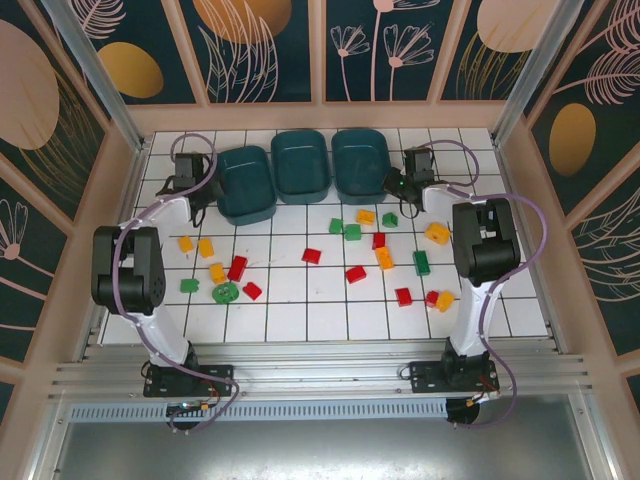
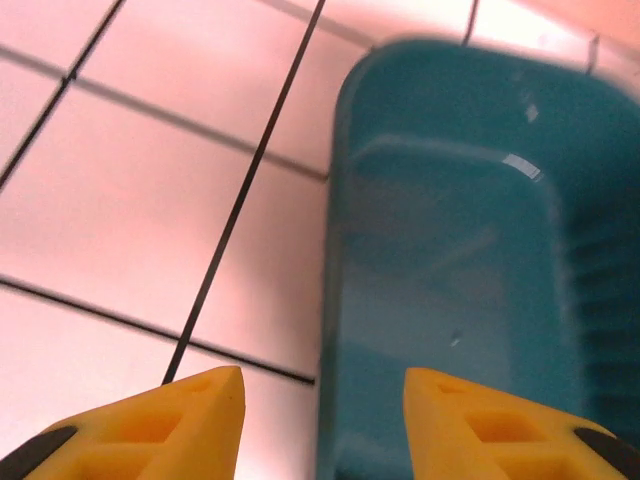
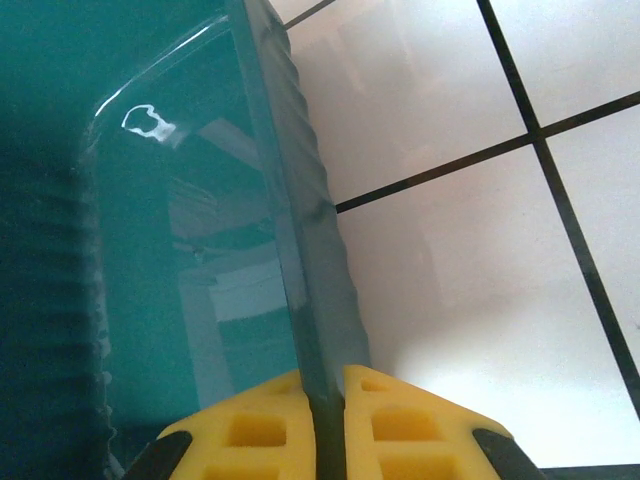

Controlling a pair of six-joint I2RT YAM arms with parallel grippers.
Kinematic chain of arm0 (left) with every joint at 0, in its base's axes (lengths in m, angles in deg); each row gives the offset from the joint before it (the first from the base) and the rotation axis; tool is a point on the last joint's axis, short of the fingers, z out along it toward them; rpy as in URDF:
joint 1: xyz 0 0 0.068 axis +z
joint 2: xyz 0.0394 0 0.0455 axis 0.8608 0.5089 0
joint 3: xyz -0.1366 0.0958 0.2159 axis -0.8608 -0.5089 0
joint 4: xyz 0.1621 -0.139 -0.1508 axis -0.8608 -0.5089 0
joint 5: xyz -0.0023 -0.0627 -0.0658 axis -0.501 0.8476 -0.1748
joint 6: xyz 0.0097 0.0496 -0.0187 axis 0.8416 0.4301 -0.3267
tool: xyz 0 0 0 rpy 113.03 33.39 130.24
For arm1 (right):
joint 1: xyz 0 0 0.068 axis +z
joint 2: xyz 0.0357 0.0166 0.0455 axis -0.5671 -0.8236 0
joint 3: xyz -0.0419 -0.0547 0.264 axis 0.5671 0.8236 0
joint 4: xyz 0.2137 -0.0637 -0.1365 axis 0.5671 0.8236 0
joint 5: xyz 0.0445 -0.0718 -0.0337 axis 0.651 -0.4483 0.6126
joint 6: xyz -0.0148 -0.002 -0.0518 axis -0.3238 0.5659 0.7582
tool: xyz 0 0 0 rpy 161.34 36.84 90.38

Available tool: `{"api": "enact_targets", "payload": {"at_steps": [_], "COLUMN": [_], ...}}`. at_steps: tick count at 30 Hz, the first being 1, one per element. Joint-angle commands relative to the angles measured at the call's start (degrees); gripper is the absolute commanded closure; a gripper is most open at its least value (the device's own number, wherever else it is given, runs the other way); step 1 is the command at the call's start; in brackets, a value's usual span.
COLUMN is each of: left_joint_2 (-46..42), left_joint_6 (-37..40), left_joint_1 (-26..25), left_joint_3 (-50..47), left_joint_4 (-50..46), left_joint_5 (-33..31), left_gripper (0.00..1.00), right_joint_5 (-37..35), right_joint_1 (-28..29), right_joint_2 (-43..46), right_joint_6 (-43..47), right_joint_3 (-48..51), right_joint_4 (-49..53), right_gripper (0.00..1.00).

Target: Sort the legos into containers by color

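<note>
Three dark teal containers stand in a row at the back: left (image 1: 246, 185), middle (image 1: 300, 163), right (image 1: 361, 163). All look empty. Red (image 1: 311, 255), green (image 1: 352, 232) and yellow legos (image 1: 384, 258) lie scattered over the white tiles in front of them. My left gripper (image 1: 201, 190) (image 2: 322, 405) is open, its yellow fingers (image 2: 190, 425) straddling the left wall of the left container (image 2: 460, 250) without touching it. My right gripper (image 1: 399, 184) (image 3: 328, 405) is shut on the right wall of the right container (image 3: 300, 220).
The tiled floor (image 1: 300, 305) is boxed in by wooden walls (image 1: 118, 190) on the left, right and back. A metal rail (image 1: 320, 375) with both arm bases runs along the near edge. A green round piece (image 1: 226, 292) lies near the left arm.
</note>
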Motion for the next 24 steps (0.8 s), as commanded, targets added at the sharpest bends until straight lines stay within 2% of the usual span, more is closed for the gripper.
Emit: {"api": "enact_targets", "payload": {"at_steps": [1,3,7,11,14,24], "left_joint_2": [2.2,3.7,5.7,8.6,10.7,16.5], "left_joint_6": [0.1,0.4,3.1,5.8,7.4,13.8], "left_joint_1": [-0.4,-0.3,-0.3,-0.3,-0.3,-0.3], "left_joint_3": [-0.5,-0.5,0.3,4.2,7.0,15.6], "left_joint_4": [3.0,4.7,7.5,7.2,6.5,3.1], "left_joint_5": [0.4,1.2,-2.1,-2.5,-1.2,0.6], "left_gripper": [0.54,0.57,0.66,0.82,0.89,0.90], "right_joint_5": [0.1,0.0,-0.5,1.3,0.9,2.3], "right_joint_1": [-0.1,-0.2,-0.2,-1.4,-1.4,-1.1], "right_joint_2": [1.3,1.4,1.5,1.6,1.6,-1.1], "right_joint_6": [-1.1,-1.0,-0.5,-1.0,-1.1,0.0], "right_joint_3": [-1.5,-1.2,-0.5,0.0,-0.4,-4.3], "right_joint_4": [-2.3,-2.3,-2.5,-3.3,-3.2,-1.8], "right_gripper": [0.92,0.92,0.92,0.92,0.91,0.92]}}
